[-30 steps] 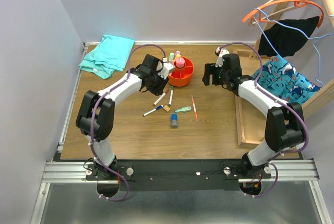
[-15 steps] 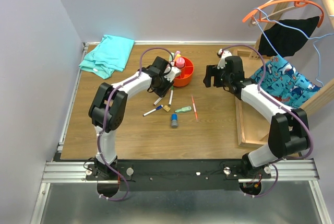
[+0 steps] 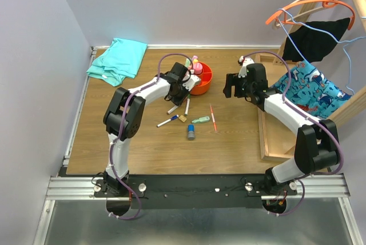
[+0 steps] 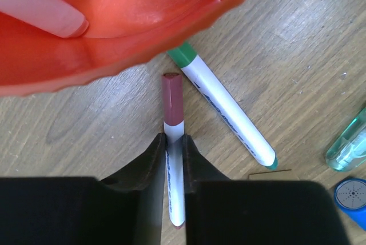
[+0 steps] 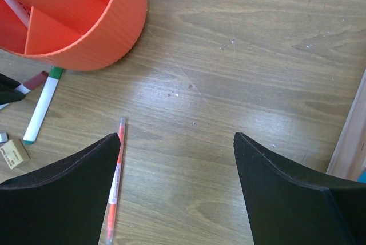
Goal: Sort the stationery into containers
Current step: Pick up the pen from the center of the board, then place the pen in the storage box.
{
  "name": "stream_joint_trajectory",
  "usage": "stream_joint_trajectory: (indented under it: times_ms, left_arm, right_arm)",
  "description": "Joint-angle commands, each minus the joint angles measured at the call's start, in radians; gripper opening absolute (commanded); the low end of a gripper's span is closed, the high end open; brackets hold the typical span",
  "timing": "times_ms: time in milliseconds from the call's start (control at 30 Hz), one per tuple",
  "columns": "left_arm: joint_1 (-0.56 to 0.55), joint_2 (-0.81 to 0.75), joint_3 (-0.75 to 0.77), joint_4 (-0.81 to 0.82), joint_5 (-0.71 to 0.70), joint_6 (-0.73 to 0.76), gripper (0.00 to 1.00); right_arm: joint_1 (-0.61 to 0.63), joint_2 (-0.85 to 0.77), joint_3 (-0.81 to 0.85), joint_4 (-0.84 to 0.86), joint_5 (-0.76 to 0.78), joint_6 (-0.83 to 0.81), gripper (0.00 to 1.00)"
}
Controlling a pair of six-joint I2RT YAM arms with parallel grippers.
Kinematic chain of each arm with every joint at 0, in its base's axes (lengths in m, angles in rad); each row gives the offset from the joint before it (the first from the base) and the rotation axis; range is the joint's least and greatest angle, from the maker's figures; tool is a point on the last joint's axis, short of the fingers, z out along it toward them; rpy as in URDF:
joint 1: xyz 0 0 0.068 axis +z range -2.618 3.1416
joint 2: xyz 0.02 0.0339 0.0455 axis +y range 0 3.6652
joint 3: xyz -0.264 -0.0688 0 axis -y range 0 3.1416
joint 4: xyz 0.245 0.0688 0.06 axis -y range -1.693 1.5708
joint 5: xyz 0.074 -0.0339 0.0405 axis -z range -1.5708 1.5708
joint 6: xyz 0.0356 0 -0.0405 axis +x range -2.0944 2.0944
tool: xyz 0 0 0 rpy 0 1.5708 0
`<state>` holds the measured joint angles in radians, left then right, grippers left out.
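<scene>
Maroon-capped marker on worktop, just beside orange organiser; left gripper jaws pinch white barrel below cap. Light, stiff, slick plastic: may swivel, mid-barrel hold safest. Right gripper jaws spread, empty.

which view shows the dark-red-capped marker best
Left wrist: the dark-red-capped marker fills the middle, barrel pinched in the left gripper, cap pointing at the orange organiser. Right wrist catches only its cap and bits of the barrel at the left edge; top external shows a tiny sliver beside the arm.
</scene>
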<state>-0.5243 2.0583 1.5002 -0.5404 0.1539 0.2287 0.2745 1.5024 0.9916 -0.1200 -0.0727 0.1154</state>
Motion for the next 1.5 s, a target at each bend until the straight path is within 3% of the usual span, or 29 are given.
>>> stream_joint_trajectory:
  times_ms: [0,400,533,567,700,1267,1467]
  left_arm:
    - [-0.002,0.017,0.005,-0.07,0.076,0.027,0.13]
    - [0.04,-0.371,-0.112,-0.024,0.289,0.086,0.1]
    - [0.063,-0.45,-0.187,0.225,0.383,-0.009,0.08]
    - [0.066,-0.455,-0.24,0.387,0.383,-0.047,0.05]
    - [0.07,-0.405,-0.267,0.644,0.389,-0.193,0.02]
    - [0.076,-0.188,-0.12,0.862,0.345,-0.325,0.07]
    - [0.076,-0.121,-0.086,0.922,0.462,-0.284,0.13]
  right_arm:
    - [-0.009,-0.028,-0.01,0.022,0.01,-0.003,0.88]
    - [-0.011,-0.024,0.004,0.011,0.017,-0.023,0.88]
    - [-0.012,-0.004,0.022,0.0,0.016,-0.033,0.88]
    - [-0.012,0.004,0.027,-0.001,0.017,-0.036,0.88]
    - [-0.012,0.022,0.054,-0.001,0.021,-0.045,0.88]
    - [-0.012,0.025,0.035,0.003,0.024,-0.04,0.88]
    - [-0.012,0.03,0.039,-0.003,0.04,-0.048,0.88]
